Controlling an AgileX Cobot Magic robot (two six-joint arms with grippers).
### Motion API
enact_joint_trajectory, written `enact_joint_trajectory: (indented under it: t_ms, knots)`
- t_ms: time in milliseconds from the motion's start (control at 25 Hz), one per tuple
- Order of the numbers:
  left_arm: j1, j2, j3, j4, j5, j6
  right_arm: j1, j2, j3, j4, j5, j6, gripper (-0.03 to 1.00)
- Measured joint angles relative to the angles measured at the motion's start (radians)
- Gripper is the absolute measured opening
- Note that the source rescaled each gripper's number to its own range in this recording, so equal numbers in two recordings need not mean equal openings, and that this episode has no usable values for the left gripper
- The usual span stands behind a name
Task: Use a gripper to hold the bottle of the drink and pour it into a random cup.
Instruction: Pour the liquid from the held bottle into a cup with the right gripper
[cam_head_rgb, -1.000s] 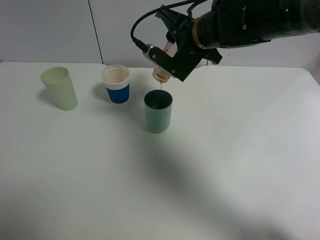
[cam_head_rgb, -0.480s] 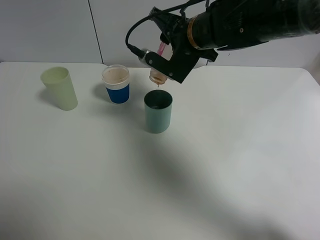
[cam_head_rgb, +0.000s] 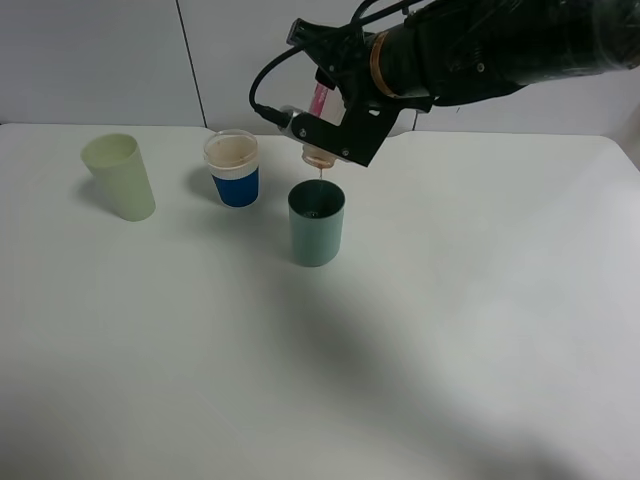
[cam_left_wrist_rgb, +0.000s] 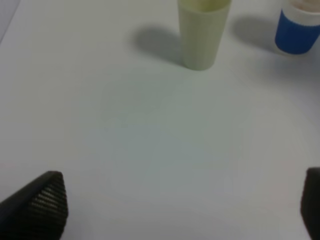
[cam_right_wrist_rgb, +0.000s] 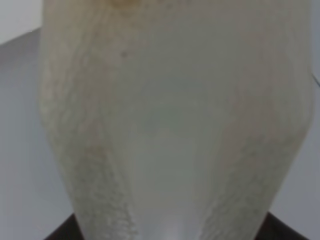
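My right gripper (cam_head_rgb: 335, 125) is shut on the small translucent bottle (cam_head_rgb: 321, 147), which hangs tipped mouth-down just above the teal-green cup (cam_head_rgb: 316, 223). A thin brown stream of drink (cam_head_rgb: 319, 177) falls from the bottle's mouth into that cup. In the right wrist view the bottle's pale body (cam_right_wrist_rgb: 175, 115) fills the frame, so the cup is hidden there. My left gripper shows only in the left wrist view, where its black fingertips (cam_left_wrist_rgb: 42, 200) stand wide apart and empty over bare table.
A pale yellow-green tumbler (cam_head_rgb: 119, 176) stands at the far left, also in the left wrist view (cam_left_wrist_rgb: 202, 31). A blue-and-white cup (cam_head_rgb: 233, 168) with brown liquid stands left of the teal cup, also in the left wrist view (cam_left_wrist_rgb: 299, 27). The white table (cam_head_rgb: 450, 330) stretches forward.
My right gripper has shifted slightly left and up with the bottle, tipping it steeper over the teal cup. The cups have not moved.
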Motion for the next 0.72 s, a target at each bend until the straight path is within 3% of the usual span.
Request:
enact_joint_trajectory:
  t_ms: [720]
  knots:
    - [0.000,0.000,0.000,0.000,0.000,0.000,0.031,0.000,0.000,-0.058,0.001,0.006,0.02]
